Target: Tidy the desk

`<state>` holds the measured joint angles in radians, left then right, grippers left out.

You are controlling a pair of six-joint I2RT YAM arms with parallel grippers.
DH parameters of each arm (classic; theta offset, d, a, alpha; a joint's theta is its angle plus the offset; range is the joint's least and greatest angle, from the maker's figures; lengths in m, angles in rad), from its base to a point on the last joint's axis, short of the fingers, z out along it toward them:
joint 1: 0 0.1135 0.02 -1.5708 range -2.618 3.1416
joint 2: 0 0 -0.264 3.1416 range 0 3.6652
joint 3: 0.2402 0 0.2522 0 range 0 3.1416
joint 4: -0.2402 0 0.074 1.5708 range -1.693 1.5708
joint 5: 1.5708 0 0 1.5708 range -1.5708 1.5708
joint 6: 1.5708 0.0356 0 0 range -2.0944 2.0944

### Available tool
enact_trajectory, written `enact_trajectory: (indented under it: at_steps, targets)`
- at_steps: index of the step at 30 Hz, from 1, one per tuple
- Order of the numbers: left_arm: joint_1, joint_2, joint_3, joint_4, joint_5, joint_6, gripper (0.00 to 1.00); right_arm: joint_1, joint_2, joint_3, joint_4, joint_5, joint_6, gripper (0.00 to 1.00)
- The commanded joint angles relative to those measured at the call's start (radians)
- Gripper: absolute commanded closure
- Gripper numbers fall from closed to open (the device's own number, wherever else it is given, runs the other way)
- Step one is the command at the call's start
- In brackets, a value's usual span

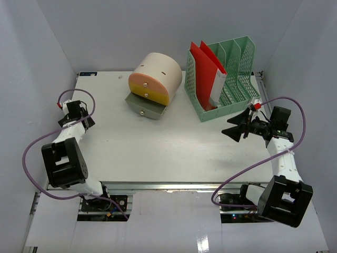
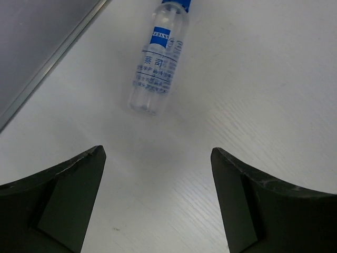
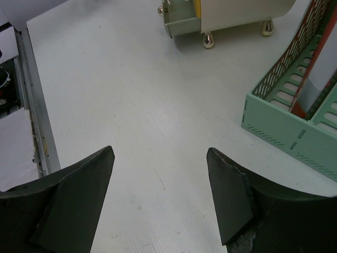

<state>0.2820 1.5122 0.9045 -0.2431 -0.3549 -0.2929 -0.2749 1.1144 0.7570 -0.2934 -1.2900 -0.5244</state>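
Left pincer (image 2: pixel 158 153) agape, bottle (image 2: pixel 158 68) near desk (image 2: pixel 253 95) edge

Bottle (image 2: pixel 158 63) cap beyond top edge

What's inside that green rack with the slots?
Two red folders stand upright in the green rack, on one side. The other slots look empty. Anything behind or beneath the folders is hidden.

Bright, even overhead light on the large flat white desk (image 1: pixel 158 147); soft shadow under the round cream-and-orange drawer box (image 1: pixel 156 79); glare on the desk's aluminium front rail (image 1: pixel 174 186); wrist views crisp.
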Motion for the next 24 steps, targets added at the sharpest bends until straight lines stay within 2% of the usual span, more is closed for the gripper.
enact_trajectory:
  at_steps: [1, 9, 20, 24]
  targets:
    - [0.017, 0.026, 0.103, 0.01, -0.108, 0.023, 0.09, -0.003, 0.019, 0.008, 0.027, -0.023, 0.014, 0.23]
    - [0.044, 0.232, 0.21, -0.004, -0.111, 0.008, 0.16, -0.003, 0.03, 0.011, 0.024, -0.01, 0.008, 0.23]
    - [0.116, 0.36, 0.268, -0.014, 0.09, -0.017, 0.36, -0.004, 0.033, 0.024, 0.003, -0.031, 0.001, 0.23]
    - [0.119, 0.356, 0.24, -0.006, 0.143, -0.022, 0.48, -0.003, 0.032, 0.028, 0.001, -0.038, 0.0, 0.23]
